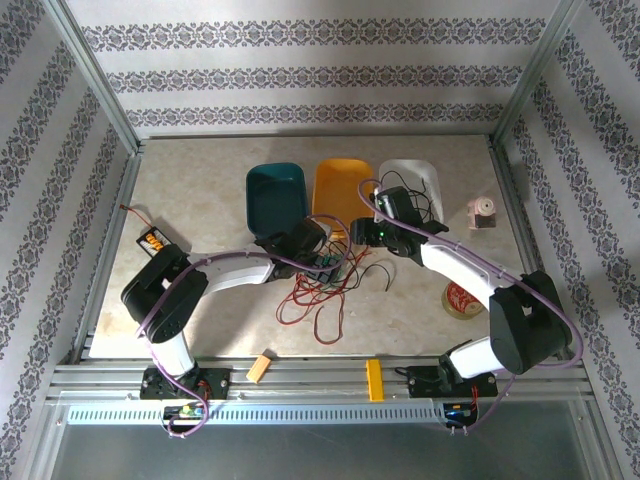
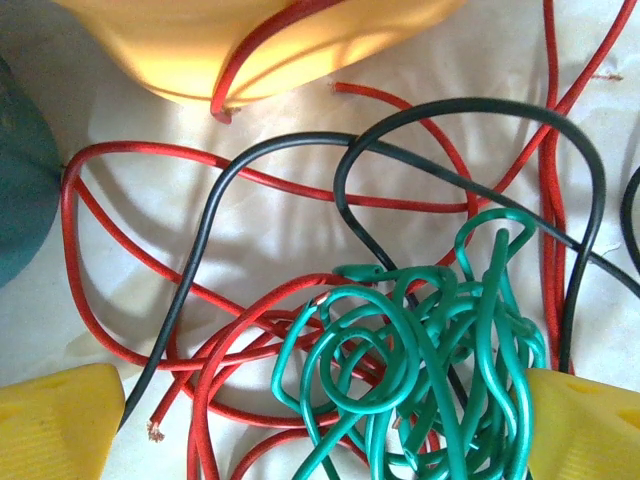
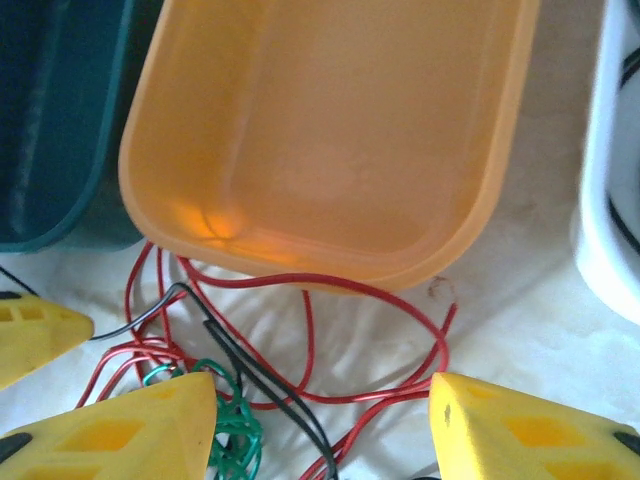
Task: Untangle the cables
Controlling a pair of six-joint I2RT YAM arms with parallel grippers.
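Observation:
The cables point(image 1: 322, 288) lie in a red, green and black tangle on the table just in front of the orange tray point(image 1: 340, 190). My left gripper point(image 1: 322, 252) hovers low over them. In the left wrist view this gripper point(image 2: 320, 430) is open, its yellow fingertips point(image 2: 55, 420) wide apart around a knotted green cable point(image 2: 430, 370) with red loops point(image 2: 120, 270) and black strands point(image 2: 215, 215) crossing it. My right gripper point(image 1: 366, 234) sits beside it; in the right wrist view it point(image 3: 325, 430) is open, with a black cable point(image 3: 270, 385) and red loops point(image 3: 390, 290) lying loose between its fingers.
A teal tray point(image 1: 275, 195), the orange tray point(image 3: 320, 130) and a white tray point(image 1: 410, 185) stand in a row behind the tangle. A black-and-orange battery box point(image 1: 152, 240) is at the left, a tape roll point(image 1: 462, 298) and a pink object point(image 1: 482, 212) at the right.

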